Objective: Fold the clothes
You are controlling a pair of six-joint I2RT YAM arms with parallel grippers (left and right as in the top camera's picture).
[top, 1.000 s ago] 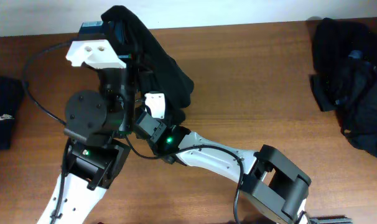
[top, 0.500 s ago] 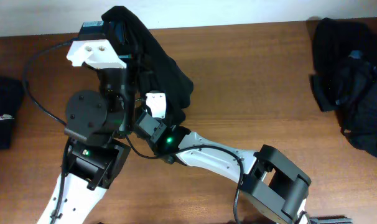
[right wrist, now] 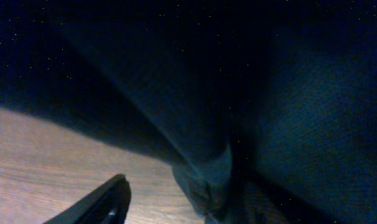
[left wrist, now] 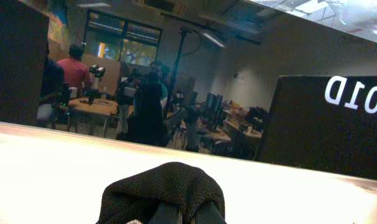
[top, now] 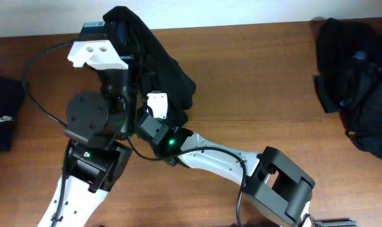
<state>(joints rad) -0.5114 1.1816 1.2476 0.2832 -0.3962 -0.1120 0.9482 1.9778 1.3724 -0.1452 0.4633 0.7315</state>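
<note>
A black garment [top: 158, 63] hangs in the air over the table's back left part, bunched at the top over my left gripper [left wrist: 179, 213], which is shut on it. In the left wrist view the mesh fabric [left wrist: 167, 190] covers the fingertips. My right arm reaches in from the lower right, and its wrist [top: 156, 105] sits against the hanging cloth. In the right wrist view my right gripper [right wrist: 195, 202] stands open. Its left finger [right wrist: 104, 202] is clear of the cloth, a hanging hem [right wrist: 207, 180] lies between the jaws, and the other finger is hidden in the dark fabric.
A heap of black clothes [top: 358, 82] lies at the table's right edge. A folded black garment with a small white logo [top: 2, 116] rests at the left edge. The brown table [top: 254, 75] runs between them, and my left arm crowds the lower left.
</note>
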